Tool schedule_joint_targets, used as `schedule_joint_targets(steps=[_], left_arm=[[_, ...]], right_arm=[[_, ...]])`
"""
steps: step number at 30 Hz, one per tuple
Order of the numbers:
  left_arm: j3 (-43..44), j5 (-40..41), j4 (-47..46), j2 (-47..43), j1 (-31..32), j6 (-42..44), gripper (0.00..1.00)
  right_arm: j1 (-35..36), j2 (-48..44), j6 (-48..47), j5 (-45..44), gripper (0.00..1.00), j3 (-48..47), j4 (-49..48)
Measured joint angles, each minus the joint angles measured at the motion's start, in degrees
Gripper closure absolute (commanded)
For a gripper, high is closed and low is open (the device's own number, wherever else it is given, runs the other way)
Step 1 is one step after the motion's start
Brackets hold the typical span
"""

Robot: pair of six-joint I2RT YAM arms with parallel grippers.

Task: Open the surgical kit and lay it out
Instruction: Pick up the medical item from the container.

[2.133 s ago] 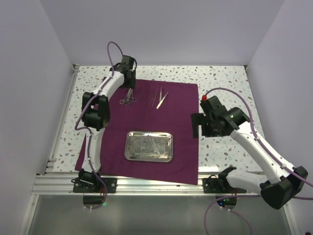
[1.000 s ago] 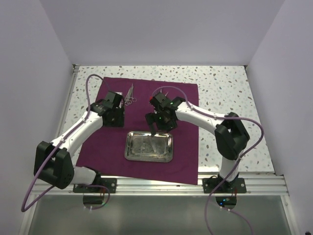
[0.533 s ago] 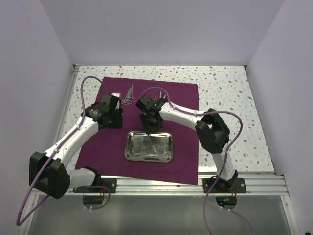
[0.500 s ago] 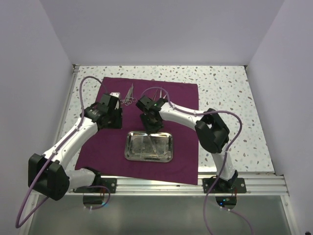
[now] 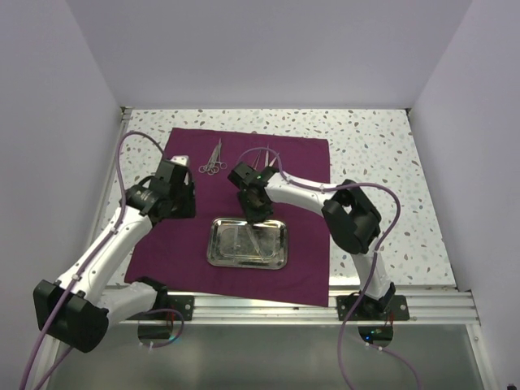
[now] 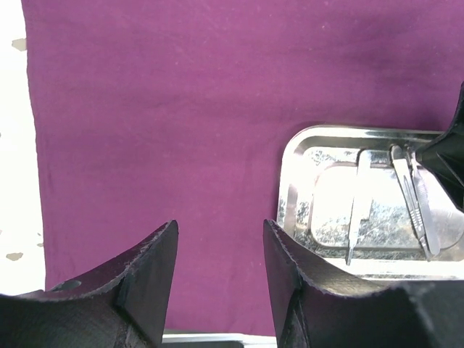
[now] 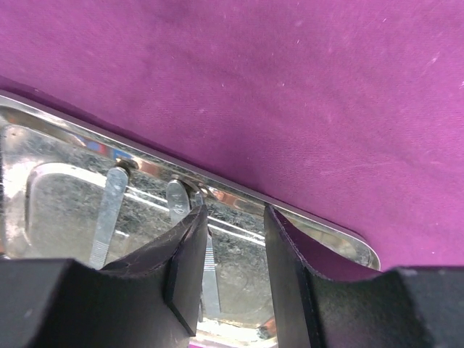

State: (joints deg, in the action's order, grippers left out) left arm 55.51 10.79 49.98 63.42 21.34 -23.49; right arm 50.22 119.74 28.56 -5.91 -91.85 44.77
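Observation:
The magenta cloth [image 5: 301,179] lies spread flat with the steel tray [image 5: 210,244] on its near half. Ring-handled scissors [image 5: 213,158] rest at the cloth's far edge. My right gripper [image 5: 258,213] hangs low over the tray's far rim [image 7: 65,119]. Its jaws [image 7: 233,214] stand narrowly apart. A flat silver instrument [image 7: 175,199] lies in the tray against the inner face of the left finger, not pinched. A second instrument [image 7: 109,210] lies beside it. My left gripper [image 6: 219,228] is open and empty over bare cloth, left of the tray [image 6: 286,188].
Speckled white tabletop [image 5: 374,146] surrounds the cloth, with white walls on three sides. An aluminium rail [image 5: 268,307] runs along the near edge by the arm bases. The right arm's cable [image 5: 390,195] loops over the cloth's right side.
My right gripper has moved left over the tray's far rim and its jaws have narrowed. The left arm has drawn back a little to the left, still open.

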Motion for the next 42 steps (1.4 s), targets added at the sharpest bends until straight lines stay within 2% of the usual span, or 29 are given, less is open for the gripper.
schedule_joint_targets(steps=[20, 26, 32, 35, 37, 42], left_arm=[[0.0, -0.8, 2.1, -6.5, 0.0, 0.2, 0.44], [0.0, -3.5, 2.0, -7.5, 0.3, 0.6, 0.43], [0.0, -4.4, 2.0, -9.5, 3.2, 0.7, 0.41], [0.0, -4.4, 2.0, -9.8, 3.5, 0.7, 0.41], [0.0, -4.3, 2.0, -9.8, 3.5, 0.7, 0.4], [0.0, -3.5, 2.0, -9.8, 3.5, 0.7, 0.41]], right_arm=[[1.4, 1.0, 4.0, 0.5, 0.62, 0.4, -1.1], [2.1, 1.5, 6.2, -2.1, 0.7, 0.3, -1.1], [2.2, 1.9, 7.9, -3.8, 0.87, 0.0, -0.1], [2.2, 2.1, 8.1, -4.1, 0.92, -0.2, 0.4], [2.2, 2.1, 8.0, -4.1, 1.0, -0.2, 0.4], [2.2, 2.1, 7.5, -3.8, 1.0, -0.2, 0.3]])
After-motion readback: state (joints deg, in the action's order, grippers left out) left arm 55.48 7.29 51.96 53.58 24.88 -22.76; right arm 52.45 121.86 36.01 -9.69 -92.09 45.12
